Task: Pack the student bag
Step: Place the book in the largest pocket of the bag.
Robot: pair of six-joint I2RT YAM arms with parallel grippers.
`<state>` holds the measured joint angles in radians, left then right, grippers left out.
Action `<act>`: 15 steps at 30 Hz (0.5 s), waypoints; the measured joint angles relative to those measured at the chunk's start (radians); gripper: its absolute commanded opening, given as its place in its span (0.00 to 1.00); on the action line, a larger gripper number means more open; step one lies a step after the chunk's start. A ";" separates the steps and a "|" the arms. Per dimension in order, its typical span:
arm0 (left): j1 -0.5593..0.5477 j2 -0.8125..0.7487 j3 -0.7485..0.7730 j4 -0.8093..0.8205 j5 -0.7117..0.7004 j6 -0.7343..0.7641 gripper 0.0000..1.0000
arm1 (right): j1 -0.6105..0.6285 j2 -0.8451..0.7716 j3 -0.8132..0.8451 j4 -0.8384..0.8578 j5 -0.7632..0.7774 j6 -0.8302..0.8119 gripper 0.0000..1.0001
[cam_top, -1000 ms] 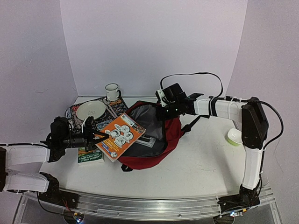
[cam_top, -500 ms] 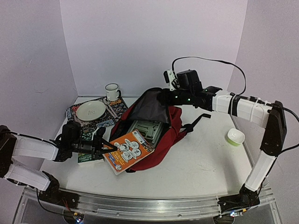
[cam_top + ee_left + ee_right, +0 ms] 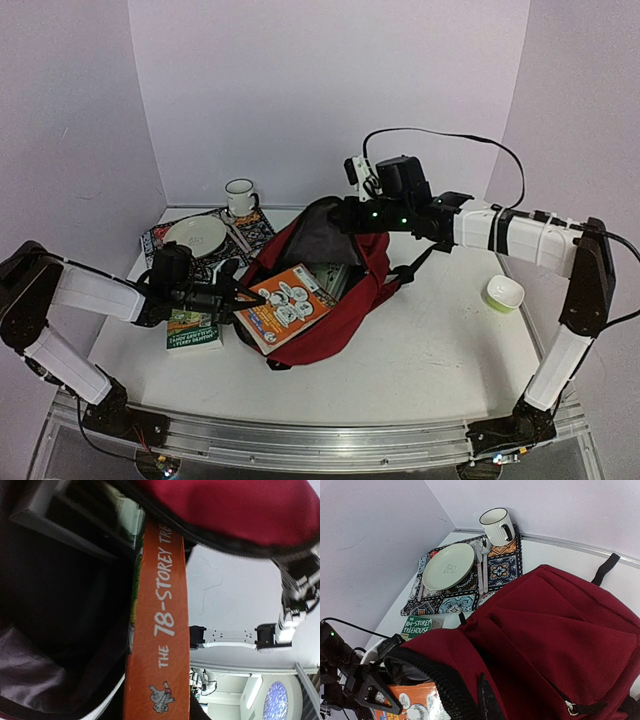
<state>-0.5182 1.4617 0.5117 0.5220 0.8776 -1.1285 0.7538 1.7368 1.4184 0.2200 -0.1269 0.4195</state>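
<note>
Mid-table, holding bag [image 3: 335, 338] open by its rim in clamped right gripper [image 3: 345, 213]; pinching orange book [image 3: 288, 305] in left gripper [image 3: 240, 297], partway into the mouth; another book [image 3: 337, 277] already inside; green book [image 3: 192, 335] left to pack.

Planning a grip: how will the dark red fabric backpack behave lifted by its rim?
Probably floppy: the dark red fabric backpack sags below the right claw holding its rim up. Likely slumps shut if released, catching the orange paperback book the left claw holds.
</note>
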 measured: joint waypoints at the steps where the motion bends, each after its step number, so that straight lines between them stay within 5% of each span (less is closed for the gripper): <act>1: 0.000 0.017 0.003 -0.001 -0.003 -0.003 0.00 | 0.001 -0.002 -0.004 0.004 -0.004 0.001 0.00; 15: 0.037 0.121 0.079 0.076 -0.015 -0.112 0.00 | 0.017 -0.058 -0.067 0.043 -0.042 0.024 0.00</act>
<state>-0.4816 1.5827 0.5907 0.5980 0.8624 -1.2403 0.7711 1.6785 1.3518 0.2626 -0.1687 0.4439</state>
